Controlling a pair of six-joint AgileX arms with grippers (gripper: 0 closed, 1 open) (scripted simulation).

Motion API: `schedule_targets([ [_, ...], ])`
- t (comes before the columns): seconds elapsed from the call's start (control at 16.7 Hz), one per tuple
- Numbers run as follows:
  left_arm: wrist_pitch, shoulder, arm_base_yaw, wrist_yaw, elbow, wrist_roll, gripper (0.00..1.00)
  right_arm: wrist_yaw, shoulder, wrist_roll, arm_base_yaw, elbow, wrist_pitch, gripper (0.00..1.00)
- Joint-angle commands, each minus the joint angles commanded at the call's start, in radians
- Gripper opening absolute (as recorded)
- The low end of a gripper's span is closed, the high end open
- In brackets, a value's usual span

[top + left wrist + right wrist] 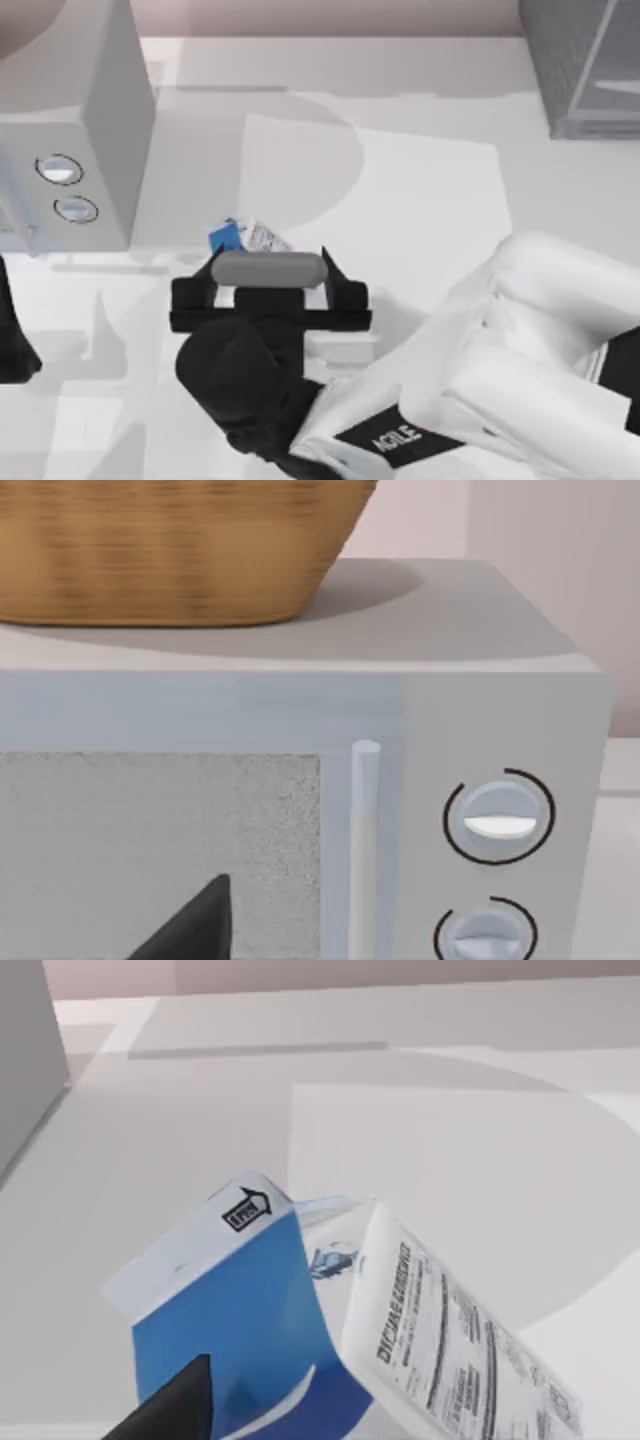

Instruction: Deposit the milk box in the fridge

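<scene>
Right arm, white-shelled, stretched from the lower right across the pale surface (430, 200) toward its middle, black wrist low and level. Right claw (262, 250) at the small blue-and-white milk box (250, 1330), black fingers (170, 1410) on either side of the carton; whether clamped on it or merely close, cannot tell. Carton tilted, printed white side angled up, just beside the light grey box with two round dials (90, 140). Left claw (15, 340) parked at the left edge, facing that box's dials; state cannot tell. Woven tan basket (170, 550) on top of the box. Far right corner: large dark grey mesh-walled fridge (580, 70), well apart from the carton.
</scene>
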Motion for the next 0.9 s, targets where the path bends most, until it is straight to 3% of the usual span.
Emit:
schedule_targets([
  [0.9, 0.000, 0.000, 0.000, 0.000, 0.000, 0.000, 1.00, -0.079, 0.078, -0.071, -0.088, 0.105, 0.035, 1.00],
])
